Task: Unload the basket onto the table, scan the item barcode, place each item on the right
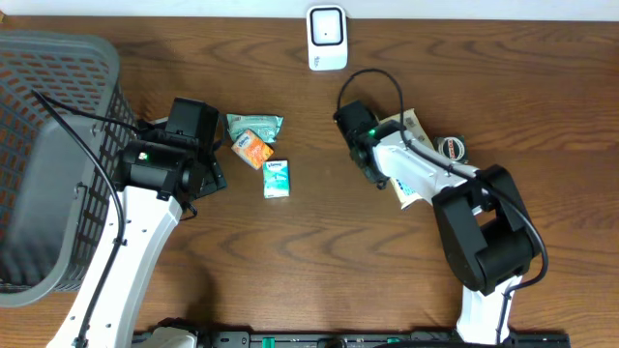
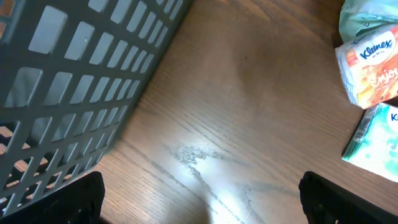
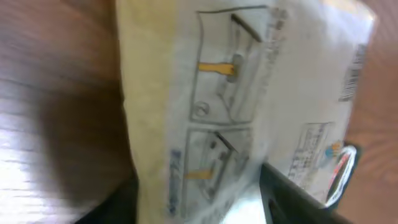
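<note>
Cream packet [image 3: 249,93] with drawings and barcode [image 3: 352,78] lies between my right fingers [image 3: 283,194]; grip I cannot tell; left fingers [image 2: 68,200] wide.

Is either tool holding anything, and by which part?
The left tool holds nothing. The right tool flanks the packet across its width; whether it clamps cannot be told.

Left hand [image 2: 202,205] gapes wide; right hand [image 3: 200,198] reaches forward.

We find the grey plastic mesh basket [image 2: 74,93] left of our left fingers [image 2: 71,200], pocket tissue packs [image 2: 372,70] right; the cream paper packet [image 3: 249,93] sits between our right fingers [image 3: 293,198].
</note>
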Motion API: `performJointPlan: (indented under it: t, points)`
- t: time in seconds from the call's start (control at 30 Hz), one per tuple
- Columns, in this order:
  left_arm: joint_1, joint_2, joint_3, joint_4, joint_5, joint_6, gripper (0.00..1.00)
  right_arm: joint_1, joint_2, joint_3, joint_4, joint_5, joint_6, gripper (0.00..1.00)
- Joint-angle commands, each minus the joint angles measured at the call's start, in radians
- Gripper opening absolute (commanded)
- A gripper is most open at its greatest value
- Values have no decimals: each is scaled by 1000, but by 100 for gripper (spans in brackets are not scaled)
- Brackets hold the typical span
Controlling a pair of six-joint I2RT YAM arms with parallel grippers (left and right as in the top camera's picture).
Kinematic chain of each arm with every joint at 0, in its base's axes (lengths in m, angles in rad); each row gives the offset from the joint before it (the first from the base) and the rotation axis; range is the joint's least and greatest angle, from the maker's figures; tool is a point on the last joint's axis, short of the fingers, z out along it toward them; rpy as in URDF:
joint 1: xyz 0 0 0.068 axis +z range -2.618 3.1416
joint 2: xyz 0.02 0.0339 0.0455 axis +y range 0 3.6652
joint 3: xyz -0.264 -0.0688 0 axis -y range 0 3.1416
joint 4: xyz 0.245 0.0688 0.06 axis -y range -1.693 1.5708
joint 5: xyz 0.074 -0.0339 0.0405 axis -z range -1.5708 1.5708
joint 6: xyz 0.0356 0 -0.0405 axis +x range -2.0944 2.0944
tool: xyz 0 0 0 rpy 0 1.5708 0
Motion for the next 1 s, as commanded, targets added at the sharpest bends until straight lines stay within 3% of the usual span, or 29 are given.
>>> performJointPlan:
  t: [0.0,0.03,0.3,0.67,0.97]
  points:
    - [5,-6,3,-2,-13,-5,98,-26,26,2,0,-50,48,15]
    - [5,-6,3,-2,-13,-5,98,-28,26,2,0,-77,48,2]
    - [5,-6,3,-2,-13,-5,98,-27,-17,78,-56,-278,48,1]
    - [5,-6,3,-2,-13,-5,98,-105,-116,189,-35,-1299,-27,1]
    - [5,-6,3,-2,-13,-5,98,-142,-61,113,44,-1759,-14,1]
